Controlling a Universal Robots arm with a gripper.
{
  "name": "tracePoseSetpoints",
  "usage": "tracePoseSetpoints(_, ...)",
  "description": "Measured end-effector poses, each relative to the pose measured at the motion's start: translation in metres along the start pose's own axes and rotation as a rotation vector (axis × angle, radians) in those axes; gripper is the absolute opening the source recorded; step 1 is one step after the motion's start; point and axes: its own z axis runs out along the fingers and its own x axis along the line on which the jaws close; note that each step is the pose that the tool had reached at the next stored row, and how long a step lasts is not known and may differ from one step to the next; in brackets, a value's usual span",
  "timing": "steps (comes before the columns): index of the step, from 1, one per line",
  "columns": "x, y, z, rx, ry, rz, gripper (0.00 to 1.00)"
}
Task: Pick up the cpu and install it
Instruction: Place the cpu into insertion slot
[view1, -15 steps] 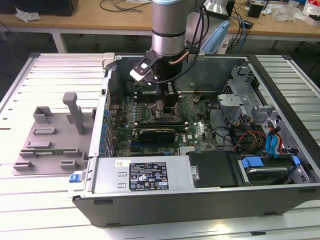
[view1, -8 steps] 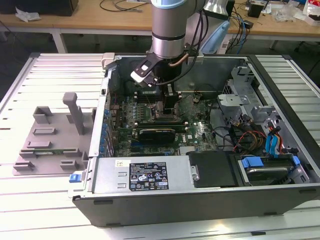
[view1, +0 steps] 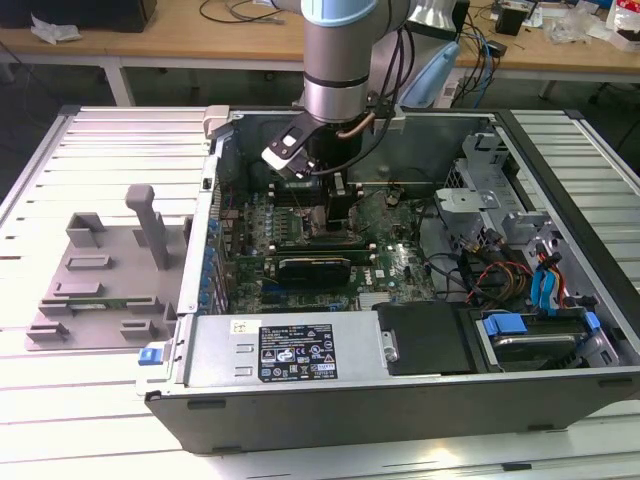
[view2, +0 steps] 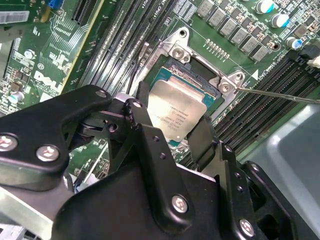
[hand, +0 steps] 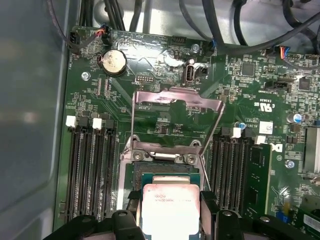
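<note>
Cpu (view2: 177, 112) is pinched between the two fingers (view2: 145, 135) of my end effector (view2: 172, 127), which is closed on two opposite edges. It hangs low over the socket (view2: 197, 75), and I cannot tell whether it touches the socket bed or sits just above it. I judge the cpu to be light, thin and quite stiff. Its smooth metal lid would slip under a loose grip, and the underside and the socket contacts look easy to damage. So the rim edges, where the fingers are now, seem the right place to hold it, kept level and never pressed on the faces. It lies flat with the shiny lid facing up, away from the board. It is close to square, so I see no real long axis, and its edges run roughly in line with the socket frame in both wrist views. I cannot make out a corner key mark. Beyond the socket, the metal load plate (hand: 170, 96) stands swung open, and memory slots (hand: 90, 170) flank it on either side of the green motherboard (hand: 150, 50). In the exterior view the arm reaches down into the open computer case (view1: 400, 395). A grey tray (view1: 100, 280) lies at about nine o'clock from the case on the slatted counter (view1: 80, 420).
</note>
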Motion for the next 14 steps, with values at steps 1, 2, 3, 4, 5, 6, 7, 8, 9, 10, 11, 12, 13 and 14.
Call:
tracePoseSetpoints(1,0.0002,-0.0001,0.0025,0.0001,-0.0003,0.0,0.55)
tracePoseSetpoints(2,0.0004,-0.0001,0.0046,0.0002,-0.0004,0.0,0.55)
tracePoseSetpoints(3,0.0004,-0.0002,0.005,0.0003,-0.0006,0.0,0.55)
tracePoseSetpoints(4,0.0004,-0.0002,0.005,0.0004,-0.0006,0.0,0.55)
tracePoseSetpoints(5,0.0005,-0.0001,0.0051,0.0002,-0.0005,0.0,0.55)
tracePoseSetpoints(6,0.0009,-0.0001,0.0052,0.0,-0.0001,0.0,0.55)
tracePoseSetpoints(7,0.0016,-0.0001,0.005,0.0002,-0.0004,0.0,0.55)
tracePoseSetpoints(8,0.0019,0.0,0.006,0.0001,-0.0003,0.0,0.55)
tracePoseSetpoints(9,0.0019,-0.0001,0.0067,0.0001,-0.0002,0.0,0.55)
tracePoseSetpoints(10,0.0019,-0.0001,0.0073,0.0001,-0.0004,0.0,0.55)
tracePoseSetpoints(11,0.002,-0.0001,0.0078,0.0002,-0.0003,0.0,0.55)
tracePoseSetpoints(12,0.002,-0.0001,0.0084,0.0002,-0.0004,0.0,0.55)
tracePoseSetpoints(13,0.0022,-0.0002,0.0099,0.0001,-0.0003,0.0,0.55)
tracePoseSetpoints(14,0.0023,-0.0002,0.0111,0.0001,-0.0002,0.001,0.55)
